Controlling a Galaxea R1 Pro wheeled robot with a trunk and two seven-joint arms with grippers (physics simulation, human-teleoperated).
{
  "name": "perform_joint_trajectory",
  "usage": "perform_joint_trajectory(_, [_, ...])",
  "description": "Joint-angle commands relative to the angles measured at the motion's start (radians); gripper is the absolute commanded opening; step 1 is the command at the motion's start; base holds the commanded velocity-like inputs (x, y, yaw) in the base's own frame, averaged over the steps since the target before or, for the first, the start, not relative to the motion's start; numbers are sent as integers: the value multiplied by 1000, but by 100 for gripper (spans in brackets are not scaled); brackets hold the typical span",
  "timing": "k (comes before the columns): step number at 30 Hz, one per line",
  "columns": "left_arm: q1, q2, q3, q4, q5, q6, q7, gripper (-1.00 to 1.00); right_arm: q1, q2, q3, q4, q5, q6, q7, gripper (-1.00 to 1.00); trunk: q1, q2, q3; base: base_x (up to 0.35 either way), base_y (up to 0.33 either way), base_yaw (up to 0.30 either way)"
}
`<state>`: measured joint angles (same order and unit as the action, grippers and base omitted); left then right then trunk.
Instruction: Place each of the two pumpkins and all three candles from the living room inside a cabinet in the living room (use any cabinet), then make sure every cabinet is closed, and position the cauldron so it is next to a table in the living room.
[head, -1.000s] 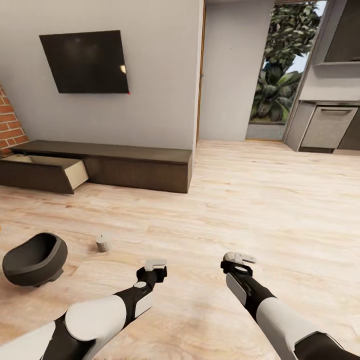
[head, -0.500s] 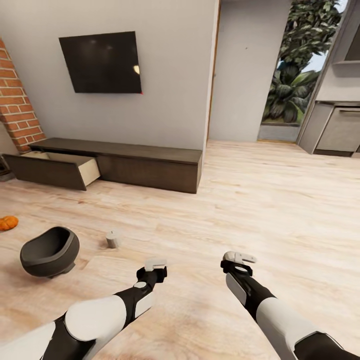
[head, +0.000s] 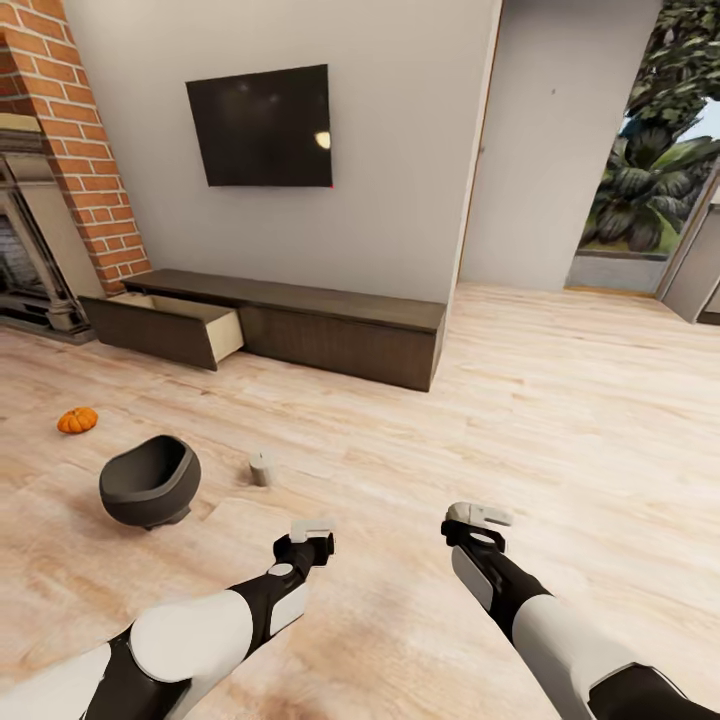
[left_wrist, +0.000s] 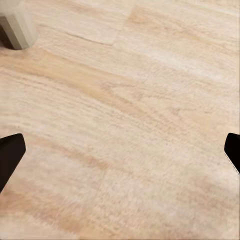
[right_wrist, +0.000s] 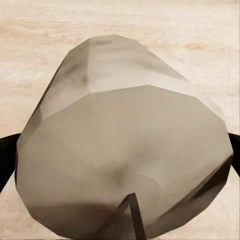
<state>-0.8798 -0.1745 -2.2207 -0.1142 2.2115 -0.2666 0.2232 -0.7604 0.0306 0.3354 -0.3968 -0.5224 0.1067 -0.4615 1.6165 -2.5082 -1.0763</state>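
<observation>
Cabinet (head: 300, 330), 1 drawer (head: 175, 325) gaping. Before it: cauldron (head: 150, 482), pumpkin (head: 77, 421), 1 candle (head: 260, 467) standing. Right gripper (right_wrist: 120, 150) is clamping another candle (right_wrist: 125, 150); left gripper (left_wrist: 120, 150) is hanging spread. Loosened grip risks dropping.

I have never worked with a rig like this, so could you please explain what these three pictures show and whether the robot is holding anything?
It is a simulated two-armed robot in a living room. The head view looks down over both arms: left gripper, right gripper. On the plank floor lie a pumpkin, a black cauldron and a candle. The dark cabinet has one drawer pulled open. The other two pictures come from cameras at each wrist. The left jaws are open over bare floor. The right jaws are shut on another candle, seen close up.
</observation>
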Motion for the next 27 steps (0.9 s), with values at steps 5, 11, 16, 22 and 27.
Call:
perform_joint_trajectory(5, [-1,0,-5,-1,6,0,9,100,0,-1,8,-2,-3,6,-4,-100,0,0,-1,236,-205,21])
perform_joint_trajectory(11, [-1,0,-4,-1,7,1,10,100,0,0,8,1,-4,-10,-3,-100,0,0,-1,253,-224,163])
perform_joint_trajectory(16, [-1,0,-4,-1,7,2,10,100,0,0,9,1,-4,-12,-7,-100,0,0,-1,255,-228,281])
perform_joint_trajectory(22, [-1,0,-4,-1,7,2,10,100,0,0,10,1,-4,-12,-10,-100,0,0,-1,256,-230,294])
perform_joint_trajectory(27, [-1,0,-2,-1,12,-1,10,100,0,0,9,1,-4,-12,-11,-100,0,0,-1,254,-234,294])
